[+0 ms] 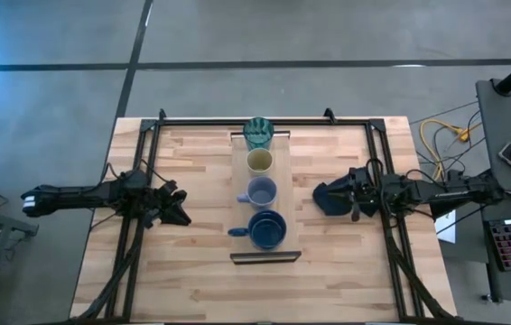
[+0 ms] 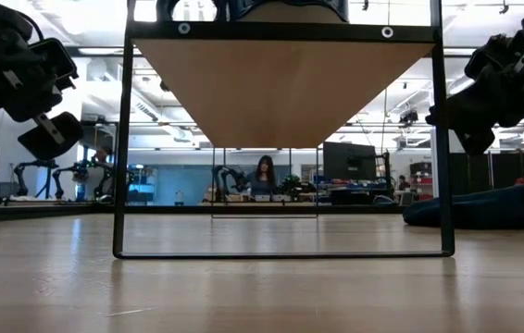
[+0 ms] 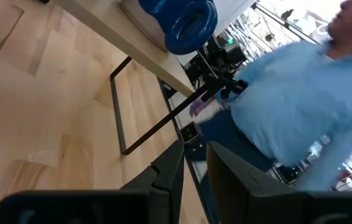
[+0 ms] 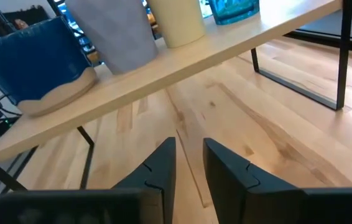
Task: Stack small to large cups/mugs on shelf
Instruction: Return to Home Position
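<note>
**Op:** Status, quick. How far along are we?

**Obs:** Looks done to me. The shelf (image 1: 284,181) stands mid-table on the slatted tabletop (image 1: 192,271) w/ all four vessels on it in one row. Biggest first: the dark blue mug (image 1: 267,229) sits at the end w/ the dark edge, handle toward the left arm's side. Next is the pale blue-grey mug (image 1: 262,191), then the tan cup (image 1: 260,161), then the teal glass (image 1: 257,132) at the far end. Each is just beside its neighbour, and none is on the tabletop. So you've nothing left to place, imo, only the arms to park.

**Op:** And the grippers? Anything in them?

**Obs:** No, both empty. The left gripper (image 1: 180,206) hangs over the tabletop on its own side of the shelf, approx level w/ the gap btwn the two blue mugs and apart from the board. Its wrist cam shows the fingers (image 3: 170,171) drawn nearly together, w/ a thin slit btwn them, pinching nothing. The right gripper (image 1: 324,197) sits opposite, approx level w/ the pale blue-grey mug and also apart from the shelf. Its fingers (image 4: 163,165) are practically closed too, w/ bare wood showing in the slit. You needn't touch the cups. Just mind that neither arm clips the shelf.
</note>
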### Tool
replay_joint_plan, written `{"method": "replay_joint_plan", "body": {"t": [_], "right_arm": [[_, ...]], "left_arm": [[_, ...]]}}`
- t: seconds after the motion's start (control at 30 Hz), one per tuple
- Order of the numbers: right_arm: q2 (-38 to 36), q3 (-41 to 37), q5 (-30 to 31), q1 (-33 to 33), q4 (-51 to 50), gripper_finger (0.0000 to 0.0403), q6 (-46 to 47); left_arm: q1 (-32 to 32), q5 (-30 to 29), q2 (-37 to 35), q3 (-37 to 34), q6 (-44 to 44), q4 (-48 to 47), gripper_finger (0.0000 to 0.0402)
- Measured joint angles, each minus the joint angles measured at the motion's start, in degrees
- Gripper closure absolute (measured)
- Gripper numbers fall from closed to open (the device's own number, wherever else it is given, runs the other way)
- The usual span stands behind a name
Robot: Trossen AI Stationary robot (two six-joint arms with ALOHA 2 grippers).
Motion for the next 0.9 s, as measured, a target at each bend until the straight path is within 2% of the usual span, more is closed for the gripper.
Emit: {"method": "replay_joint_plan", "body": {"t": [0.9], "right_arm": [[0.0,0.0,0.0,0.0,0.1,0.0327,-0.1]], "left_arm": [[0.0,0.0,0.4,0.0,0.0,0.1,0.0345]]}}
